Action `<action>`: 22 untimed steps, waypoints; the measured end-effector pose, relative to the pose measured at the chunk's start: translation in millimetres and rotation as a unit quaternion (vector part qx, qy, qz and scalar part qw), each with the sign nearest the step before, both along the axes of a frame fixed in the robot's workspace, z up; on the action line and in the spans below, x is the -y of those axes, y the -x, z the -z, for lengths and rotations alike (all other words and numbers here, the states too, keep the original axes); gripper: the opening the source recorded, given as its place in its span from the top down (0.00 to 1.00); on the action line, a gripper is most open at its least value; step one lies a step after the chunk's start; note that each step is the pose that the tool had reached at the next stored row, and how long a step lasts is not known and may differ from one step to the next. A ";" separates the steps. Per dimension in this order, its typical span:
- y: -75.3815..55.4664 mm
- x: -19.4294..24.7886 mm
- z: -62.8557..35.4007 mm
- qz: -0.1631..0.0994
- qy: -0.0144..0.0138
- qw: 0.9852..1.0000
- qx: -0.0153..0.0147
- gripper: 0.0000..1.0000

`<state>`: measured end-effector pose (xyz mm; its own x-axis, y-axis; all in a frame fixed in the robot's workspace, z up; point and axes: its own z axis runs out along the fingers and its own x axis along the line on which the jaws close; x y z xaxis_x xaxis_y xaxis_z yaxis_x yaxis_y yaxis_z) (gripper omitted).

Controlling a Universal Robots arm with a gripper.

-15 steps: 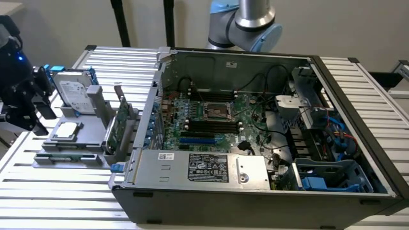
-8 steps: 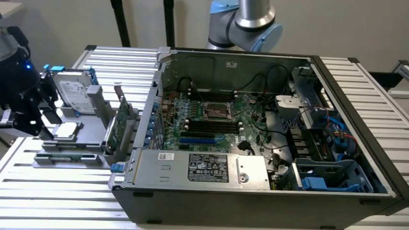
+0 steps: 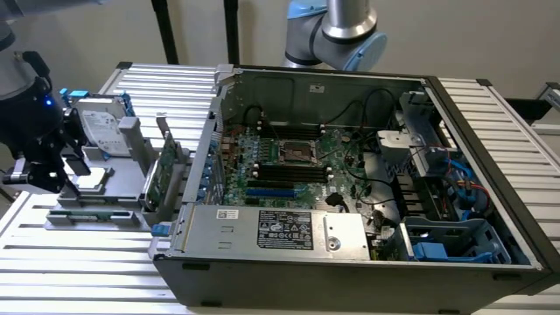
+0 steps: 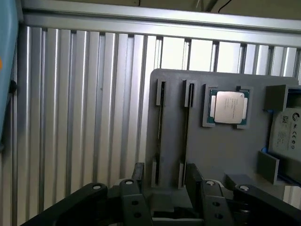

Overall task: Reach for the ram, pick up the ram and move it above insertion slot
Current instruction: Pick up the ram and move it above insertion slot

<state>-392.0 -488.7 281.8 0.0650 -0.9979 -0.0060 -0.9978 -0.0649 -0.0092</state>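
The ram (image 3: 88, 216) looks like a thin green strip standing on edge in the front slot of the grey holder (image 3: 118, 180), at the exterior view's left. My gripper (image 3: 46, 178) hangs just above that end of the holder. In the wrist view my gripper (image 4: 165, 181) is open, with its dark fingers (image 4: 194, 179) standing on either side of the near ends of two narrow slots (image 4: 160, 127) in the holder (image 4: 221, 150). Nothing is held. The dark memory slots (image 3: 292, 172) lie on the motherboard inside the open computer case (image 3: 473, 190).
The holder also carries a hard drive (image 3: 101, 128), a processor chip (image 4: 229, 107) and an upright green expansion card (image 3: 159, 176) next to the case wall. The ribbed metal table (image 3: 79, 256) surrounds the holder. A second robot arm (image 3: 341, 29) stands behind the case.
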 end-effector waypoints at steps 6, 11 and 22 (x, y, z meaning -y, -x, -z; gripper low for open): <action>0.0 0.0 10.8 0.006 0.000 1.000 0.000 0.52; 0.0 0.0 20.0 0.013 0.000 1.000 0.000 0.52; 0.0 0.1 40.0 0.019 0.000 1.000 0.000 0.52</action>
